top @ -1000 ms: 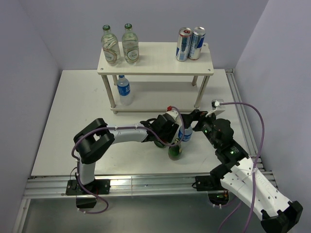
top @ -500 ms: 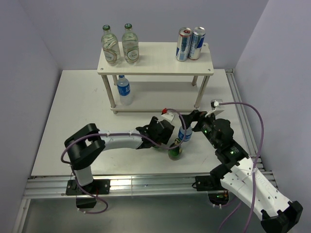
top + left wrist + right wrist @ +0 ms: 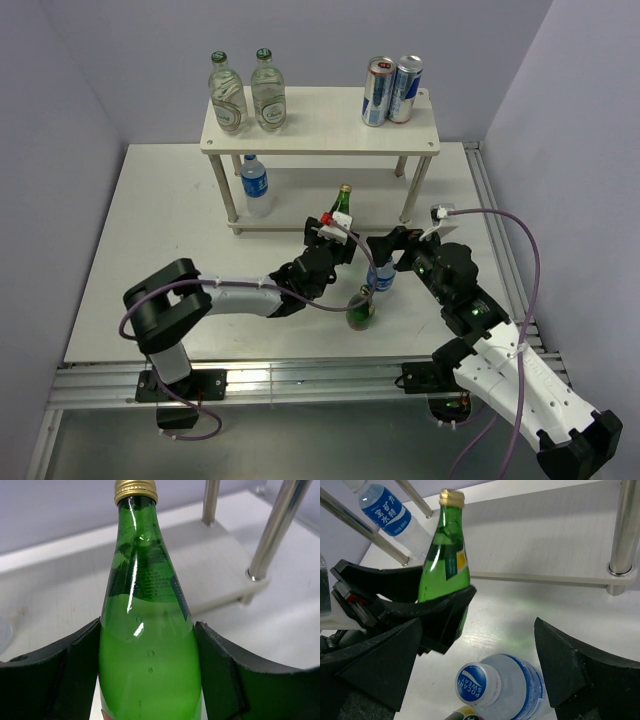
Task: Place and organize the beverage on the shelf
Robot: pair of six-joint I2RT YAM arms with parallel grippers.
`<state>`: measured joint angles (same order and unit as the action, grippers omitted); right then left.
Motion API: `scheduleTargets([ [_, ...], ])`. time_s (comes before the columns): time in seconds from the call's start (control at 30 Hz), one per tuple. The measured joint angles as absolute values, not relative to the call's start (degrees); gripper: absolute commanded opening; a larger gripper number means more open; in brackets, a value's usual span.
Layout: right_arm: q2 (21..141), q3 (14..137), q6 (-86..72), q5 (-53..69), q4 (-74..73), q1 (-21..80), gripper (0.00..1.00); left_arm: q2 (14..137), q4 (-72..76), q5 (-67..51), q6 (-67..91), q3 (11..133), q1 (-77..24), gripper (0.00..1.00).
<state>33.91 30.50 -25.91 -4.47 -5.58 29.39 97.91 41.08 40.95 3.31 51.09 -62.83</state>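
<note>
Right now the left end effector point(image 3: 147, 628) is pinching a green bottle point(image 3: 445, 562) with a gold cap. Its two dark fingers point(image 3: 65, 675) press against opposite sides of the wide lower body, and the neck rises nearly upright above them. The bottle's base is hidden behind those fingers, so whether it rests on the desk point(image 3: 160, 230) cannot be told.

Just beyond this end effector is the front edge of the lower board of the shelf point(image 3: 320, 125). One round leg stands ahead and to its right. Farther ahead and to its left, a water bottle point(image 3: 255, 185) with a blue label stands on that lower board. Up on the top board, two clear glass bottles point(image 3: 268, 95) stand toward the left end and two cans point(image 3: 379, 92) toward the right end.

The right end effector point(image 3: 477, 625) is spread wide and grips nothing. A sports-drink bottle point(image 3: 487, 686) with a white cap and blue label stands on the desk directly beneath the gap between its fingers. A second green bottle point(image 3: 360, 308) stands just beside that one, on the near side, with both end effectors close by. The held green bottle is ahead of the right end effector and to its left.
</note>
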Motion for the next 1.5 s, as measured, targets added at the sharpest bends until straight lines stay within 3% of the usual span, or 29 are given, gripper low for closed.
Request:
scheduleTargets([
  [0.13, 34.2, 30.5, -25.9, -4.4, -5.6, 29.4, 1.00, 104.2, 56.9, 42.6, -4.9, 51.3, -62.8, 0.00],
  [0.3, 34.7, 30.5, -25.9, -4.4, -5.6, 29.4, 1.00, 113.3, 64.6, 44.3, -15.0, 54.9, -62.6, 0.00],
  [0.47, 36.0, 30.3, -25.5, -6.7, -7.8, 28.9, 1.00, 121.6, 67.5, 45.0, -18.7, 60.6, -61.5, 0.00],
  [0.87, 37.9, 30.3, -26.1, -3.6, -5.5, 29.3, 1.00, 122.6, 68.4, 38.0, -15.6, 64.1, -59.2, 0.00],
  [1.2, 31.6, 27.6, -26.2, -0.5, -1.9, 29.4, 1.00, 118.2, 67.7, 23.9, -6.2, 53.0, -53.4, 0.00],
  [1.5, 25.6, 24.2, -26.1, 8.8, 6.5, 29.5, 1.00, 96.3, 65.0, 15.1, -0.6, 35.4, -50.4, 0.00],
])
